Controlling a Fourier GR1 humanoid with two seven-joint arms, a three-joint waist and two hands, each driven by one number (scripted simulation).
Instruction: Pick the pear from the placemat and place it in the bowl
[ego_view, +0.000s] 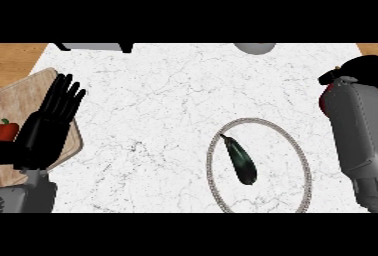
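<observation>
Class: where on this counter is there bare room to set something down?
Widest bare patch: the marble counter between the wooden board under the left robot hand and the round placemat. The strip between placemat and grey bowl is free too. Crowded: the placemat's middle, holding the dark fruit, and the right edge beside the right robot hand.

- Counter (162, 100): white marble top, grey veins.
- Wooden board (22, 92): on counter at left edge, partly hidden.
- Red veg (6, 131), poss. pepper: on board, cut by frame.
- Grey obj. (92, 46) w/ black ends: top edge, unclear.

Vegetable (241, 161) on the placemat (285, 165)
</observation>
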